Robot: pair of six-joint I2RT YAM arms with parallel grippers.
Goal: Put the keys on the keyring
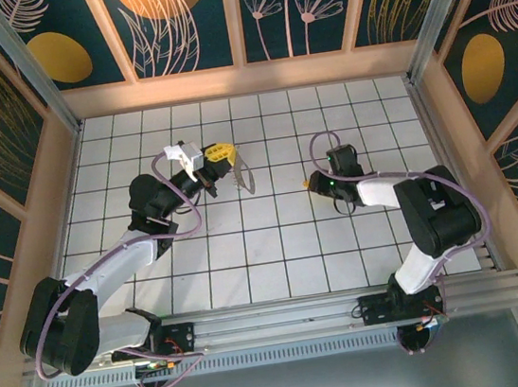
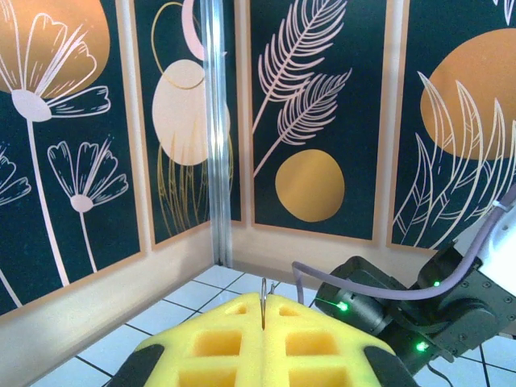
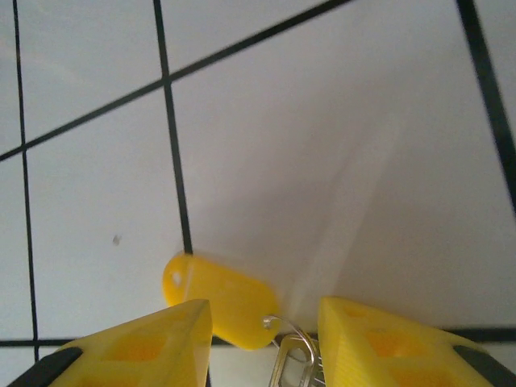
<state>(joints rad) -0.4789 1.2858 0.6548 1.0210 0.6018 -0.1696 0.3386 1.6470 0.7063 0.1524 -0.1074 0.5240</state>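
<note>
The keyring (image 2: 264, 289) is pinched between the pressed-together pads of the left gripper (image 2: 264, 313). The keys (image 3: 292, 359), with a yellow tag (image 3: 218, 294), are seen between the parted fingers of the right gripper (image 3: 264, 306). They are not gripped yet.

White tiled floor (image 1: 248, 252) walled by floral panels (image 1: 179, 23).

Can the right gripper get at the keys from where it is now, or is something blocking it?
Probably yes. The right gripper stands open low over the white tiles, and the keys with their yellow tag lie right between its fingers, with nothing else in the way.
</note>
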